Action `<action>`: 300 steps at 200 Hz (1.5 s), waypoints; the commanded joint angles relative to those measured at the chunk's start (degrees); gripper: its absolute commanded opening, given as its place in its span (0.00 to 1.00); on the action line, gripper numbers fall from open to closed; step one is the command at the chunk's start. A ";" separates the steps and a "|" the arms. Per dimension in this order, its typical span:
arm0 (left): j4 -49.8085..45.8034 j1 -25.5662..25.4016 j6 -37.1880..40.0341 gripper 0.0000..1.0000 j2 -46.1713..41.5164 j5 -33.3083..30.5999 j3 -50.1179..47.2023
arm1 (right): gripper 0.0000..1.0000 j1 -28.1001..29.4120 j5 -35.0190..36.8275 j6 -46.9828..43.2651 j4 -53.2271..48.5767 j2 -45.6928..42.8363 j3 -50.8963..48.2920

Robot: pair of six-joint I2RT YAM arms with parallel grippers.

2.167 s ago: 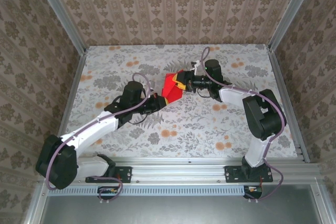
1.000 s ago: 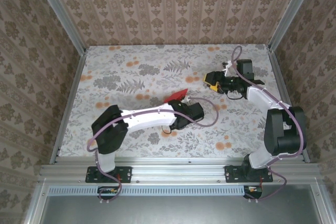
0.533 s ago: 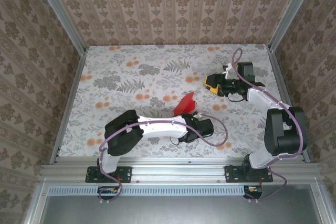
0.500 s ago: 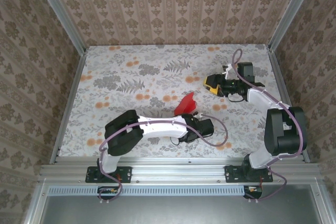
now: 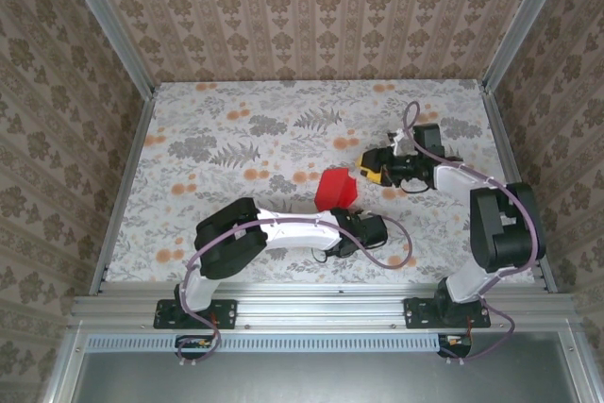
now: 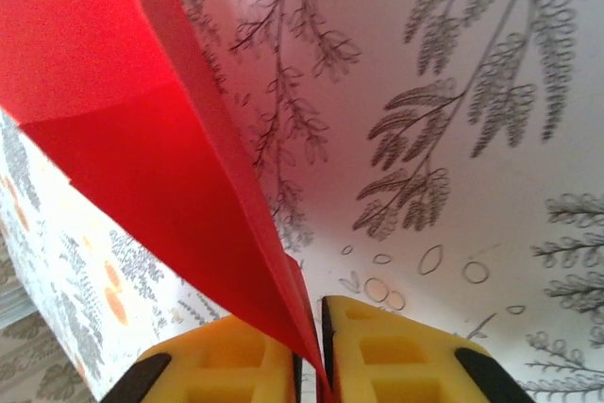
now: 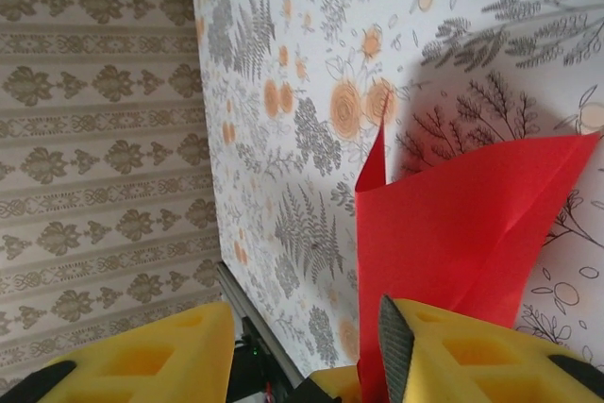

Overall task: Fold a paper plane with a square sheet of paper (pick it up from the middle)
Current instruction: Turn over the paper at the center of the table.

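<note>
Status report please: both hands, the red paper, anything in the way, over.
Left hand pinching folded red paper. Right hand open, close beside it. Nothing seen in the way.

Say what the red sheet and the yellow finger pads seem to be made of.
Red sheet: thin matte paper, judging by its sharp crease and free-standing fold. Yellow finger pads: probably moulded plastic or rubber, matte, with recessed pockets.
</note>
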 commanded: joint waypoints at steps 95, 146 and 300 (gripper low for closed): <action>0.12 -0.11 0.59 0.37 -3.88 13.87 0.13 | 0.35 4.91 5.97 -6.21 -4.12 7.60 -0.39; -2.36 2.74 -4.08 0.44 -12.51 30.78 3.66 | 0.31 5.64 9.79 -9.43 -8.24 9.63 0.75; 13.75 20.28 -17.43 0.30 -26.98 49.27 -12.87 | 0.29 6.13 7.34 -9.11 -7.20 6.24 0.54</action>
